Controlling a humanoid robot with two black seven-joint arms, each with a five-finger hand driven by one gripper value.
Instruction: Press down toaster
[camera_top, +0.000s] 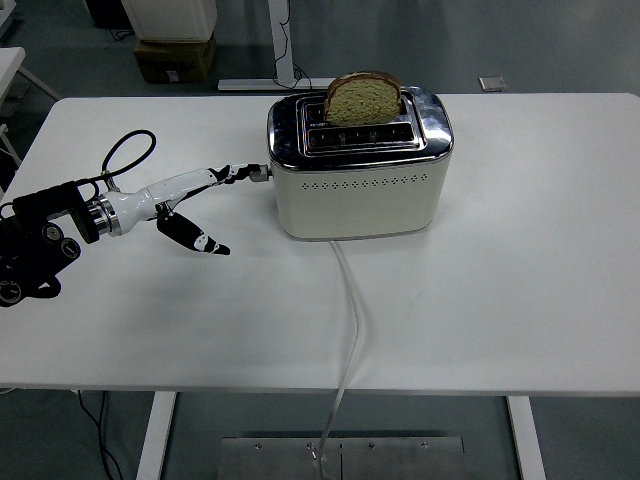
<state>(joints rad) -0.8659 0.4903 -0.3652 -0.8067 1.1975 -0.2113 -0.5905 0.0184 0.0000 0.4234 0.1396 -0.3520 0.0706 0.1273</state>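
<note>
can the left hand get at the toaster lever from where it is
Probably yes. The left hand has its fingers stretched out right at the lever on the toaster side, with only bare table around and nothing between them.

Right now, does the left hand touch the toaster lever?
Touching, it seems. In the head view the left hand's fingertips meet the lever on the toaster's left end, with no gap visible.
</note>
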